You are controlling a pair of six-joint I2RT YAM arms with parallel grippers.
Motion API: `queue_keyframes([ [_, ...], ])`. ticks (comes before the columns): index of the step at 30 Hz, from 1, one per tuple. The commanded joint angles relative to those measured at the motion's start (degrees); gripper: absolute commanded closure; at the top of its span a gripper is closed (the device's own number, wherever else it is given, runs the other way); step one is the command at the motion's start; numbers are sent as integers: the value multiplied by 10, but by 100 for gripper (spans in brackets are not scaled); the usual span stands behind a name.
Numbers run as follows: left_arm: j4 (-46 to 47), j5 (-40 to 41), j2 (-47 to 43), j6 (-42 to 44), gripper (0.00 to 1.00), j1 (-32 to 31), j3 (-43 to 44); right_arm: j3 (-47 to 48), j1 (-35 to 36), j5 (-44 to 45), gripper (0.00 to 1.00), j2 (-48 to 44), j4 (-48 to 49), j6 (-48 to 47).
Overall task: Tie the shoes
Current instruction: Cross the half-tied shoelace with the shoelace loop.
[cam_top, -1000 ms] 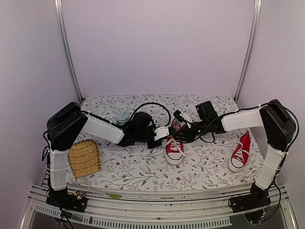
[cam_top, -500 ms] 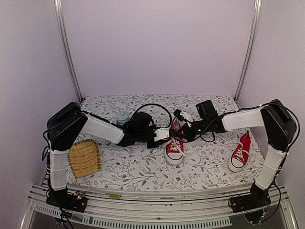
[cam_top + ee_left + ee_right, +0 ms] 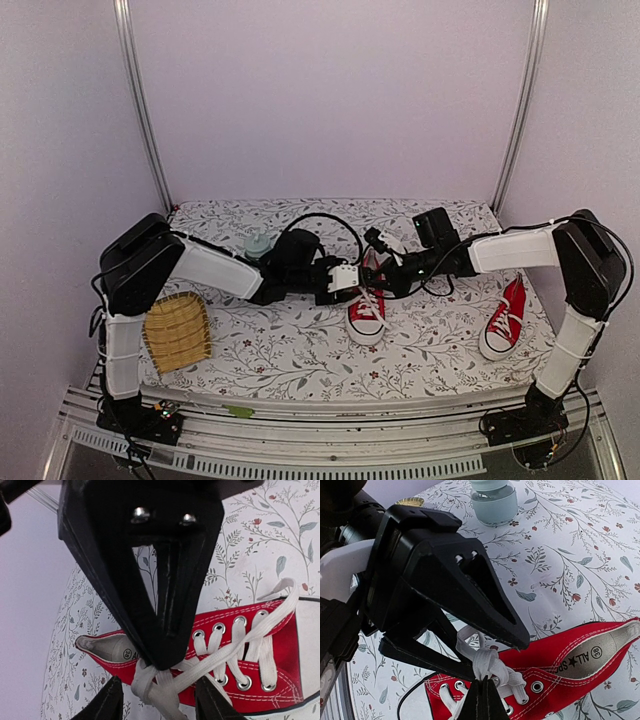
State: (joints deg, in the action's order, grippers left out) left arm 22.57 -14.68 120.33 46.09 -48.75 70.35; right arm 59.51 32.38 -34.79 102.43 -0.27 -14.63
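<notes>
The shoe point(image 3: 367, 312) under both pincers is coloured red, with white laces point(image 3: 235, 650), silver eyelets point(image 3: 218, 628) and a white toe cap point(image 3: 366, 334), and the same red and white are shown by the second shoe point(image 3: 503, 320) well to the outer side of the right pincer point(image 3: 482, 700). Both the right pincer and the left pincer point(image 3: 352, 282) are finished in black. Beneath them a white cloth point(image 3: 300, 350) is printed with grey-green leafy sprigs and small red flowers, a pale blue-green jar point(image 3: 494, 500) is seen beyond the left pincer, and a straw-yellow woven tray point(image 3: 177, 332) well behind it.
</notes>
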Motion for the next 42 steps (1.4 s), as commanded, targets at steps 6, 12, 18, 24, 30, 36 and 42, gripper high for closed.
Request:
queue_keyframes([
  [6, 65, -21, 22, 10, 56, -5, 2, -3, -6, -21, 99, -25, -13, -10],
  [12, 77, -24, 19, -15, 69, -6, 2, -5, -8, -19, 99, -30, -21, -12],
  [18, 86, -22, 19, -27, 81, -7, -3, 1, -10, -40, 99, -27, -44, -23],
  [24, 91, -21, 22, -40, 93, -6, -4, 8, -11, -66, 99, -25, -73, -37],
  [30, 100, -15, 22, -42, 100, -6, -11, 16, -33, -114, 82, -27, -85, -42],
  [36, 107, -14, 23, -45, 100, -6, -14, 19, -60, -161, 86, -20, -52, 4],
  [42, 110, -15, 24, -49, 100, -5, -15, 8, -59, -166, 95, -3, -28, 27],
])
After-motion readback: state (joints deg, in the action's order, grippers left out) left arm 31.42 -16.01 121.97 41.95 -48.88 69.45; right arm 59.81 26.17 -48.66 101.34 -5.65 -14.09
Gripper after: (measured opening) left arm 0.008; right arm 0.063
